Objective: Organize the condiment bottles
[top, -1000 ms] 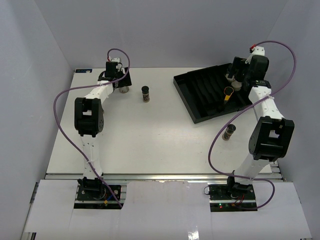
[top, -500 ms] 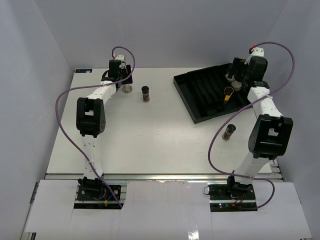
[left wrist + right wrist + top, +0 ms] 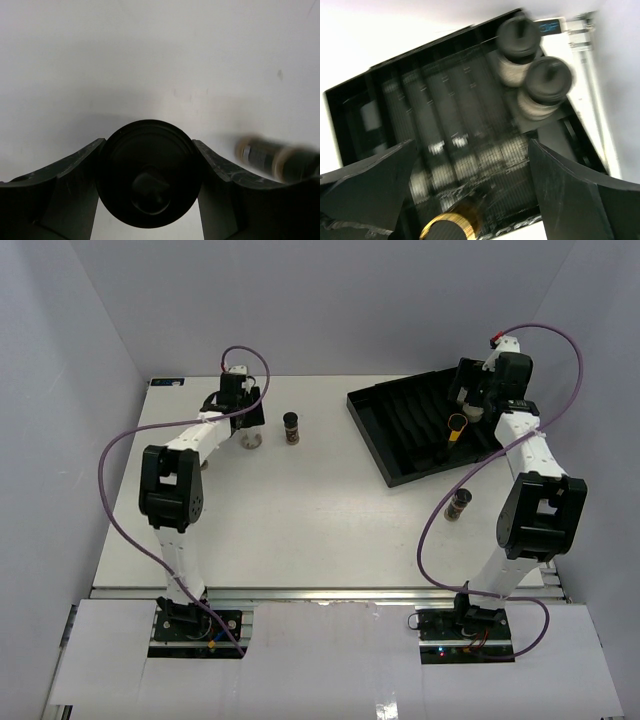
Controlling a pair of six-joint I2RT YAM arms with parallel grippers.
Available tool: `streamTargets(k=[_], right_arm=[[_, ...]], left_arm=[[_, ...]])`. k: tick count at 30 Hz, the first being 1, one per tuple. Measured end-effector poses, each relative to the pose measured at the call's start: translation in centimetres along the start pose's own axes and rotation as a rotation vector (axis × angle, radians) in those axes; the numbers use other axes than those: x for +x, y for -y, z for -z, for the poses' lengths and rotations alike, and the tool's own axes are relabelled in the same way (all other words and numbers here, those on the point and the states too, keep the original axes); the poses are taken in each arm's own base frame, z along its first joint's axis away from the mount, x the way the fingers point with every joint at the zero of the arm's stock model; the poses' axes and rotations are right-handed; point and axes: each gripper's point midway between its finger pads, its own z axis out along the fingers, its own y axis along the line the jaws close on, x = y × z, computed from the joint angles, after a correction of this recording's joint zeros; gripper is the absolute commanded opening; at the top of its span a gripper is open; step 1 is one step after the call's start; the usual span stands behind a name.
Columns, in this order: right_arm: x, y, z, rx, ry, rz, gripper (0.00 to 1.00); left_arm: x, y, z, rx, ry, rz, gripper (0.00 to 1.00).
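My left gripper point(image 3: 249, 423) is shut on the black cap point(image 3: 149, 172) of a whitish jar point(image 3: 252, 439) at the table's far left. A dark brown jar point(image 3: 291, 428) stands to its right and shows blurred in the left wrist view point(image 3: 272, 157). My right gripper point(image 3: 468, 403) is open and empty above the black slotted tray point(image 3: 400, 418). In the right wrist view point(image 3: 472, 150) its fingers frame the tray slots. Two whitish jars point(image 3: 520, 50) point(image 3: 547, 90) stand at the tray's far corner. A yellow jar point(image 3: 457, 427) stands in the tray. Another dark jar point(image 3: 459, 504) stands on the table near the tray.
The tray point(image 3: 460, 100) lies angled at the back right, with raised walls. Purple cables loop over both arms. Grey walls close in the table at the left, back and right. The table's front edge has a metal rail point(image 3: 320, 590).
My left gripper has shifted toward the near side with the whitish jar, and its elbow has swung left. My right gripper has moved slightly left over the tray.
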Motion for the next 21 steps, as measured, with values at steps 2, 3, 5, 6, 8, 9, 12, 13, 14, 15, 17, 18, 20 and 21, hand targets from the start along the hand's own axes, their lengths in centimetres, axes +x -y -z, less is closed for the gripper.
streamTargets(k=[2,3,5,6,8,9,12,13,14,15,17,18,20,21], right_arm=[[-0.2,-1.3,0.9,-0.035,-0.009,0.006,0.99],[-0.3,-2.0,1.4,-0.054,-0.011,0.009,0.99],[-0.8,-3.3,2.6,-0.09,-0.012,0.017,0.99],[-1.2,-3.9,3.3,-0.104,-0.007,0.021,0.99],[-2.0,-5.0,4.7,-0.132,0.009,0.029,0.99],[-2.5,-5.5,5.7,-0.144,0.022,0.032,0.99],[-4.3,-6.5,8.7,-0.172,0.074,0.043,0.99],[-5.0,-6.8,9.7,-0.182,0.095,0.046,0.99],[-5.7,-7.1,10.6,-0.193,0.117,0.047,0.99],[-6.3,-7.4,11.5,-0.202,0.138,0.047,0.99],[-6.8,-7.8,13.1,-0.221,0.164,0.046,0.98],[-6.8,-8.0,13.7,-0.228,0.173,0.046,0.98],[-6.6,-8.1,14.6,-0.232,0.181,0.046,0.98],[-6.3,-8.1,14.9,-0.232,0.179,0.046,0.98]], left_arm=[[2.0,-0.3,2.8,-0.011,-0.049,0.002,0.0],[2.8,-0.3,4.1,-0.011,-0.061,0.003,0.0],[4.1,0.1,6.7,-0.012,-0.075,0.002,0.0],[4.6,0.7,8.0,-0.005,-0.078,-0.007,0.0],[5.5,2.2,10.4,0.016,-0.077,-0.025,0.0],[5.9,3.3,11.4,0.037,-0.068,-0.033,0.0],[7.8,6.8,14.3,0.114,-0.064,-0.072,0.0],[8.6,8.0,15.1,0.143,-0.066,-0.087,0.0],[9.2,9.2,15.8,0.17,-0.069,-0.101,0.0],[9.6,10.0,16.1,0.186,-0.071,-0.105,0.0],[10.3,12.4,17.0,0.239,-0.065,-0.125,0.0],[10.4,13.3,17.4,0.258,-0.06,-0.13,0.0],[10.5,14.9,17.8,0.293,-0.041,-0.14,0.0],[10.6,15.7,17.9,0.305,-0.03,-0.144,0.0]])
